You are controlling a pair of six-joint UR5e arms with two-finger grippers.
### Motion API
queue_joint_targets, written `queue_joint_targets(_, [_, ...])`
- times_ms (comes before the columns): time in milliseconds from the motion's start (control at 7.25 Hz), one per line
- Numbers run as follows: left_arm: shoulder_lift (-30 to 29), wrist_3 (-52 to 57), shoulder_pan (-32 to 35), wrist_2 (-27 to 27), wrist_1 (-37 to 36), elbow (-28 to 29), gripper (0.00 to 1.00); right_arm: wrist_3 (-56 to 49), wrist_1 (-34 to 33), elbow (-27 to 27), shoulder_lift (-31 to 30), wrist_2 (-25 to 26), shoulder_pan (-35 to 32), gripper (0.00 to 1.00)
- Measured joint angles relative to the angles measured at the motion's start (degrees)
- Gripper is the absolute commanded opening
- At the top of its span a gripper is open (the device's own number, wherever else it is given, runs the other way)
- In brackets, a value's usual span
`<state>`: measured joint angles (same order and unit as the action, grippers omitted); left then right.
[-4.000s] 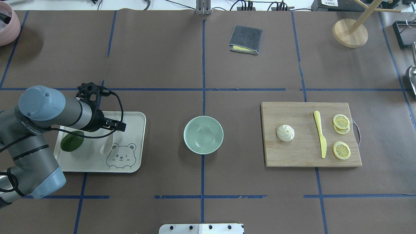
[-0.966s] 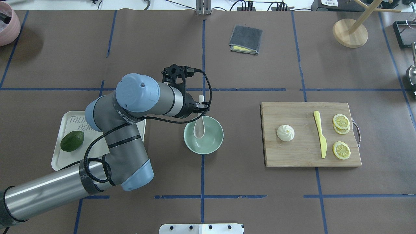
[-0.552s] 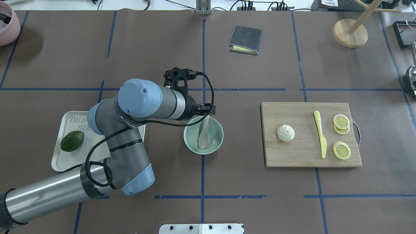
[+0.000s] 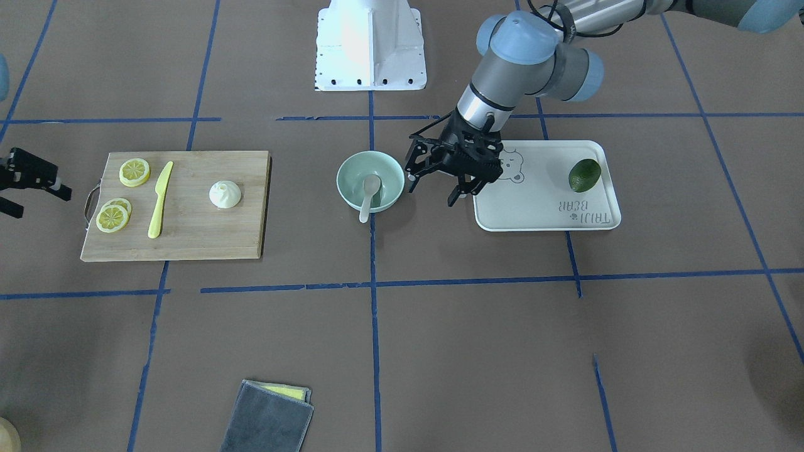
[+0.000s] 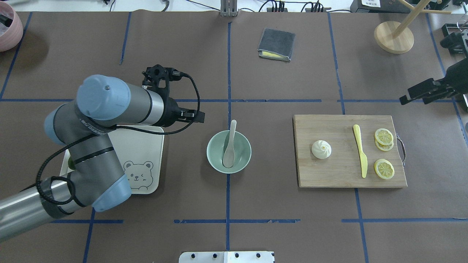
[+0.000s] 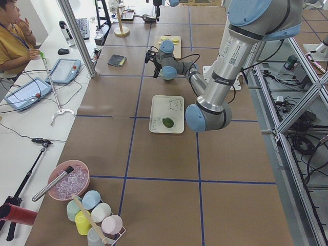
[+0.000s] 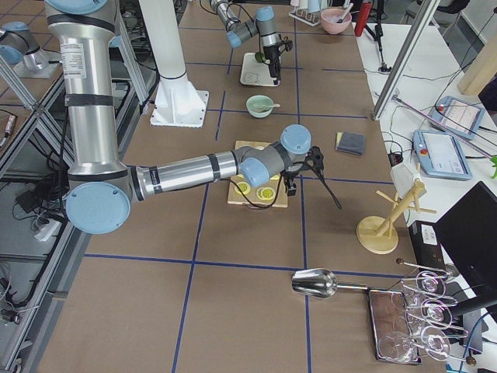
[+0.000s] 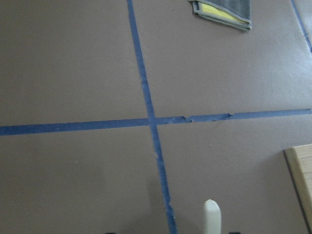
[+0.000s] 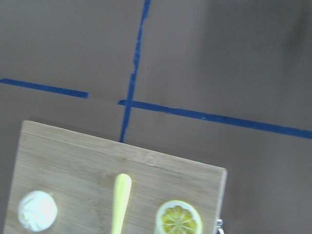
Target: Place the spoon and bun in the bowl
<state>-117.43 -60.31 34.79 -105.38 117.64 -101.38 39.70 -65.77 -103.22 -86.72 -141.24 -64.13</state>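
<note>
The off-white spoon [image 5: 229,144] lies in the mint-green bowl [image 5: 211,151] at the table's middle, scoop down and handle over the far rim; both also show in the front view, spoon [image 4: 368,191] and bowl [image 4: 344,182]. The white bun [image 5: 321,149] sits on the wooden cutting board [image 5: 340,171], right of the bowl, and shows in the right wrist view [image 9: 37,210]. My left gripper [image 5: 197,116] is open and empty, left of the bowl near the tray corner. My right gripper [image 5: 413,99] is open and empty, beyond the board's far right corner.
A yellow knife [image 5: 360,149] and lemon slices [image 5: 384,138] share the board. The bear-print tray [image 5: 153,146] holds an avocado [image 4: 584,174]. A grey cloth [image 5: 276,44] and a wooden stand [image 5: 393,36] are at the far side.
My left gripper has let go of the spoon, which now rests in the bowl, and has drawn back left toward the tray. My right arm has come into view at the right.
</note>
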Motion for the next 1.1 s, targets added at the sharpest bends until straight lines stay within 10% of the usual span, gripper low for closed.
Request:
queue_joint_targets(552, [4.81,7.49,3.95,-1.59,-3.24,-4.25,0.83,24.74,3.70,-7.64,0.91,23.33,26.27,0.97])
queue_joint_targets(1103, [5.15,7.34,4.14,-1.30,-3.29,-4.32,0.84,25.86,3.54,-3.60,3.51,30.75,30.69,0.89])
